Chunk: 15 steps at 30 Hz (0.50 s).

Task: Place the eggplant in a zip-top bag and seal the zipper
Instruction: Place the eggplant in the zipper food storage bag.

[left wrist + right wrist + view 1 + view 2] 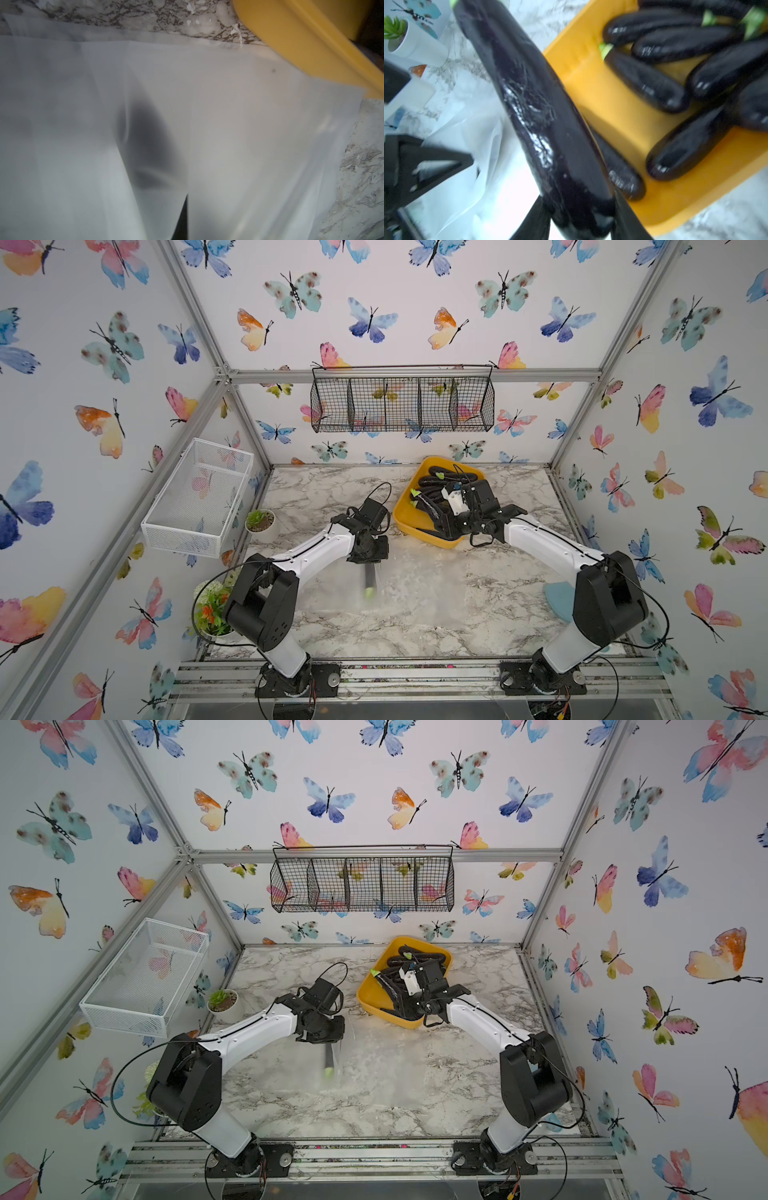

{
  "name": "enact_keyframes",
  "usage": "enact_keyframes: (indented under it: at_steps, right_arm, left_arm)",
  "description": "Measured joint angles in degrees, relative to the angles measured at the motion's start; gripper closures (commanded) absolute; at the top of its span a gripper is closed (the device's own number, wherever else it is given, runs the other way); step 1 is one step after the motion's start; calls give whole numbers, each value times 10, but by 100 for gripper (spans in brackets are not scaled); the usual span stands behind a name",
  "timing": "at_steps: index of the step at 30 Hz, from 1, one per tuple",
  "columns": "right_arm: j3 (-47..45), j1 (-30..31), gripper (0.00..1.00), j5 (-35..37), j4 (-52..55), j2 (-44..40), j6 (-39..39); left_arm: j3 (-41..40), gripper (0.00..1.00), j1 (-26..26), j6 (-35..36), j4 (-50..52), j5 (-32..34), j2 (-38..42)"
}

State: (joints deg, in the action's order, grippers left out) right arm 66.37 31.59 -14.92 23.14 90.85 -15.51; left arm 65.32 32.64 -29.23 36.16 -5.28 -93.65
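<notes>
Two hands are seen over the marble bench, and both are closed on something. The right hand is clamped on the blunt end of a long, glossy eggplant. The fruit is pinched between both fingers and pointed straight away from the hand, green cap at the far tip. So the jaws are partway in, kept apart by the fruit. In both top views that eggplant is held across the rim of the yellow tray, right beside the hand. A heap of loose eggplants is piled in the tray beyond it.

The left hand is shut tight, and the frosted zip-top bag looks to be nipped in it. In the left wrist view the film is bunched up on either side of a dark finger. A second eggplant is seen through the bag as a dark stick with a green end. It's laid just past the left hand, on the side towards the arm bases. The bag is spread on the bench between the two hands. Its far corner is run up just beside the tray wall, and whether it's touching can't be told. A potted succulent is parked well off to the outer side of the left hand.
</notes>
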Motion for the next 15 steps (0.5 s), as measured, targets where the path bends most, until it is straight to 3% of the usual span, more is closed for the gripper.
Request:
enact_keyframes:
  at_steps: [7,15]
  right_arm:
    - [-30,137,79,-20,117,-47,-92]
    - [-55,169,81,-15,172,-52,-139]
  left_arm:
    - [-13,92,20,-17,-23,7,-4]
    - [-21,94,35,-39,-35,24,-5]
